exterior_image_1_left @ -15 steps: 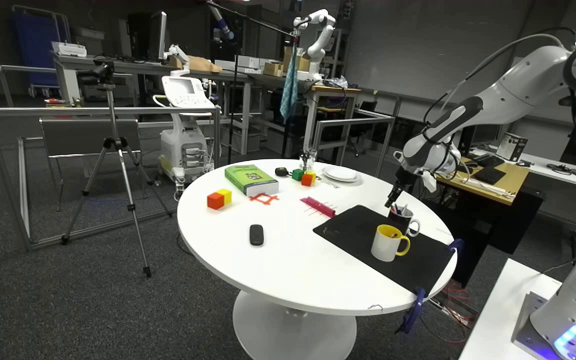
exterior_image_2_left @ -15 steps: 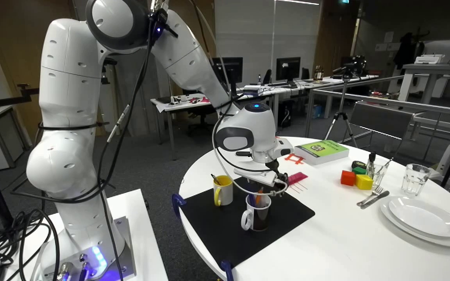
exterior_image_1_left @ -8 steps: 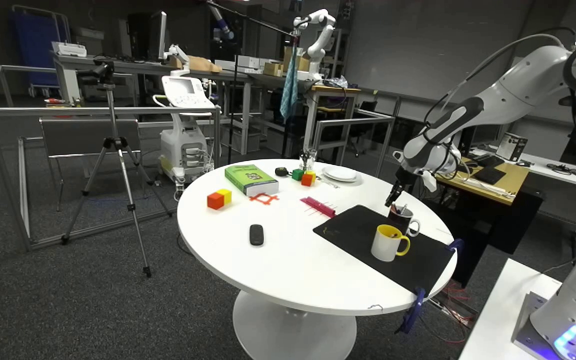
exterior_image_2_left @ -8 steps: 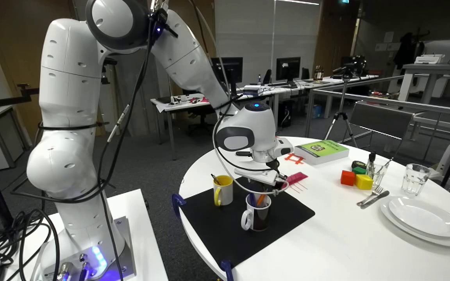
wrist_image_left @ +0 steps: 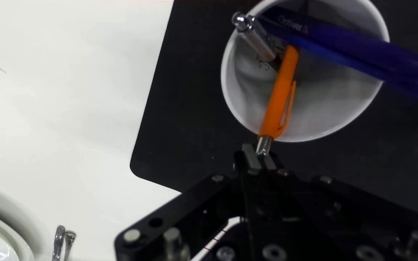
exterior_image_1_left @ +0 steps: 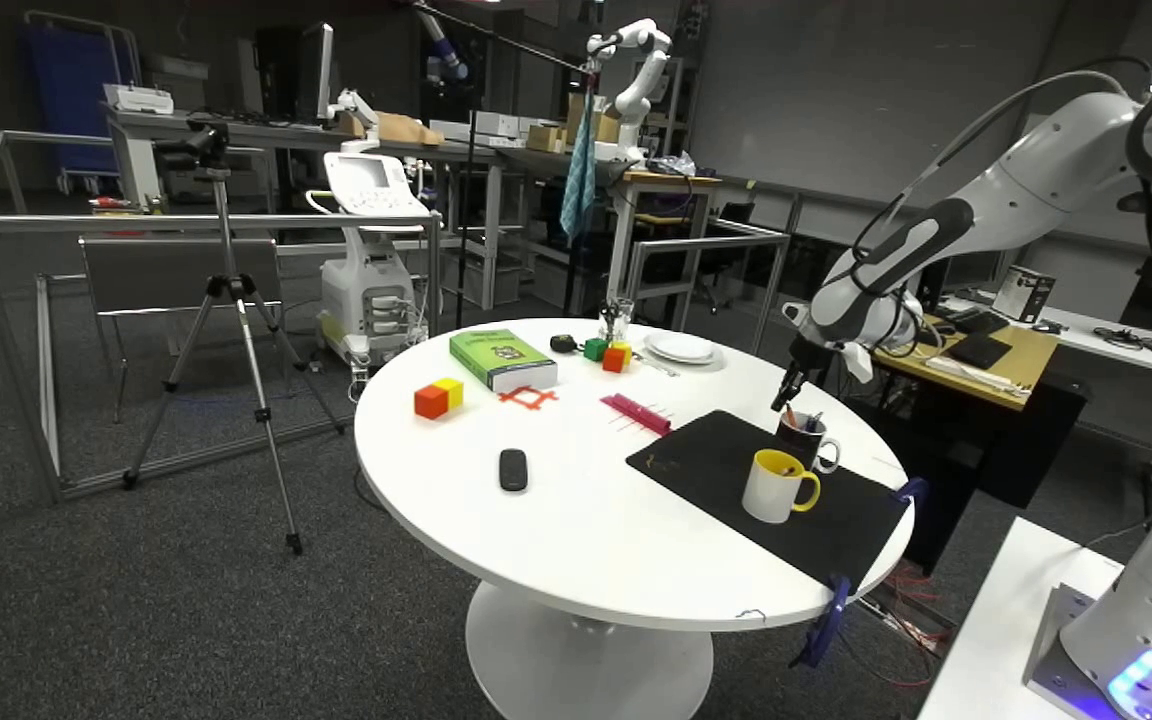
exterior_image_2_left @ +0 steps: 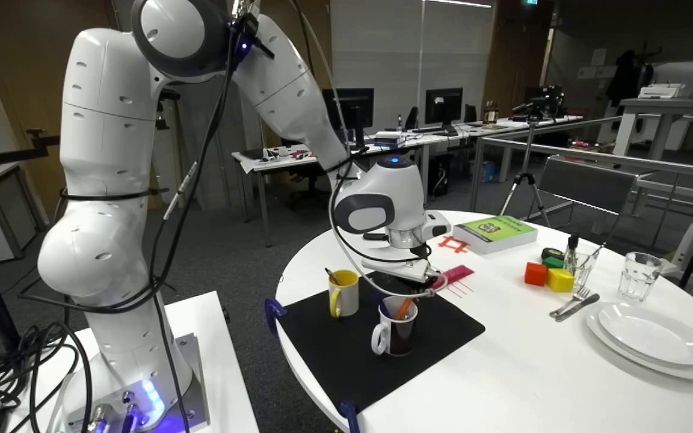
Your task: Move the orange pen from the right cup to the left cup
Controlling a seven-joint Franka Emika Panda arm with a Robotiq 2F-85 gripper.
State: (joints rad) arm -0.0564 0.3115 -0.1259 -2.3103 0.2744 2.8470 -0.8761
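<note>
Grey carpet (exterior_image_1_left: 186, 600) below; on it a round white worktop (exterior_image_1_left: 576, 530) is stood. In an exterior view, a black mat (exterior_image_1_left: 696, 455) is laid towards four o'clock, with blue clamps (exterior_image_1_left: 824, 630) set at its edge; a green book (exterior_image_1_left: 496, 350) is noted towards eleven, and white plates (exterior_image_1_left: 676, 345) towards one.

On the mat, a dark cup (exterior_image_2_left: 403, 338) with a white handle is stood upright. At about ten o'clock from it in an exterior view, and apart, a white mug (exterior_image_2_left: 350, 300), yellow inside and on the handle, is placed; a dark pen (exterior_image_2_left: 332, 276) is leaned in it.

Orange pen (wrist_image_left: 279, 92): found in the dark cup, tilted. In the wrist view its metal end is pointed past the rim at seven o'clock; by the hand (wrist_image_left: 262, 156) that end is gripped, the fingers drawn almost together on it. Also held in the dark cup: a blue pen (wrist_image_left: 354, 50), slanted out towards three o'clock, and a silver pen (wrist_image_left: 261, 45), towards ten. In both exterior views the hand is seen near the dark cup's mouth.
</note>
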